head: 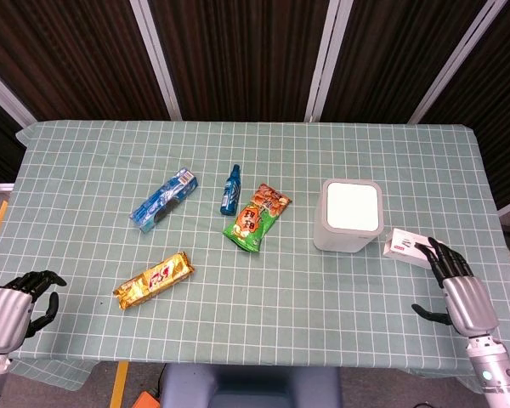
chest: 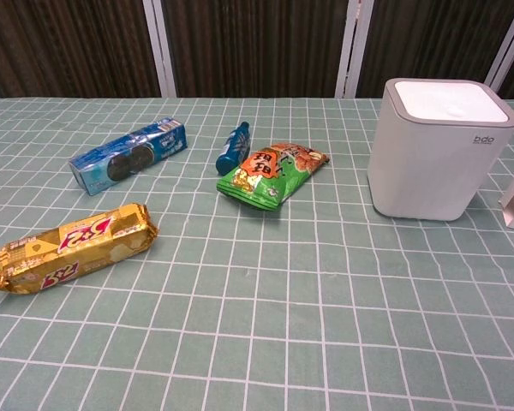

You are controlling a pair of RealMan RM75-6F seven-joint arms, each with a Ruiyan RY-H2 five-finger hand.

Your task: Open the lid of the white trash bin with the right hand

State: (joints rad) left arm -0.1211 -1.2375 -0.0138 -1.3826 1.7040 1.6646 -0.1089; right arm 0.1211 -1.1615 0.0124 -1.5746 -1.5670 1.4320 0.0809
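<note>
The white trash bin (head: 348, 216) stands right of the table's middle with its flat lid (head: 354, 206) down; in the chest view the bin (chest: 433, 152) is upright at the right, lid (chest: 450, 101) closed. My right hand (head: 459, 285) hovers near the front right of the table, fingers spread and holding nothing, a short way right and in front of the bin. My left hand (head: 21, 302) sits at the front left edge, fingers loosely apart and empty. Neither hand shows in the chest view.
A small white box (head: 405, 246) lies between the bin and my right hand. A green snack bag (head: 257, 218), a blue bottle (head: 230, 189), a blue cookie pack (head: 164, 199) and a gold biscuit pack (head: 154, 280) lie left of the bin.
</note>
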